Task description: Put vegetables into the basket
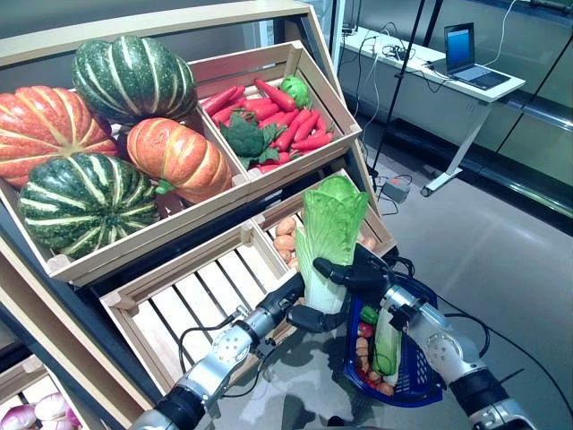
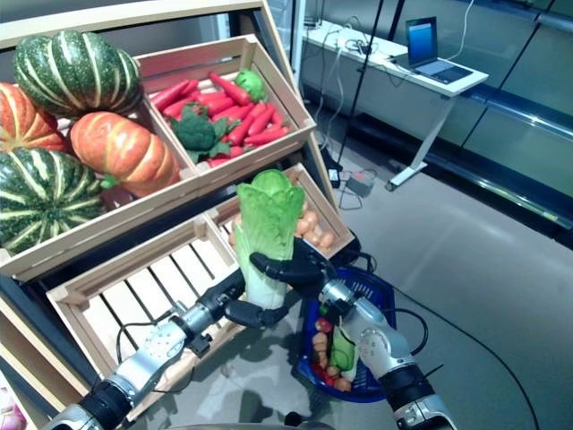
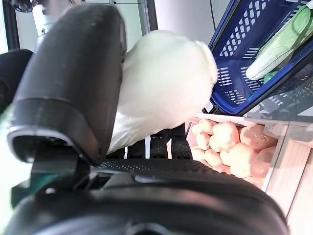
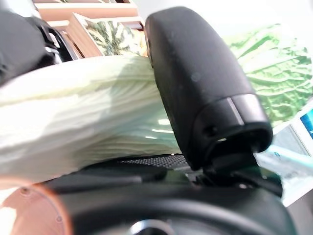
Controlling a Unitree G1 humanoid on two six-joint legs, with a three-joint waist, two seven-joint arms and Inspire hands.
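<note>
A napa cabbage (image 1: 333,219) with a white stalk and green leaves stands upright in the air, in front of the lower crates. My left hand (image 1: 309,318) is shut on its white base (image 3: 166,83), thumb (image 3: 73,98) pressed against it. My right hand (image 1: 358,273) is curled round its middle, thumb (image 4: 205,88) lying over the pale ribs (image 4: 88,117). The blue basket (image 1: 419,381) sits on the floor just right of and below the hands. It holds a second cabbage (image 1: 387,345) and several small vegetables.
Sloped wooden crates hold pumpkins (image 1: 107,143), red peppers with broccoli (image 1: 269,116) and potatoes (image 1: 285,235). A bare slatted crate (image 1: 197,296) lies under my left arm. A desk with a laptop (image 1: 466,54) stands far right, beyond open grey floor.
</note>
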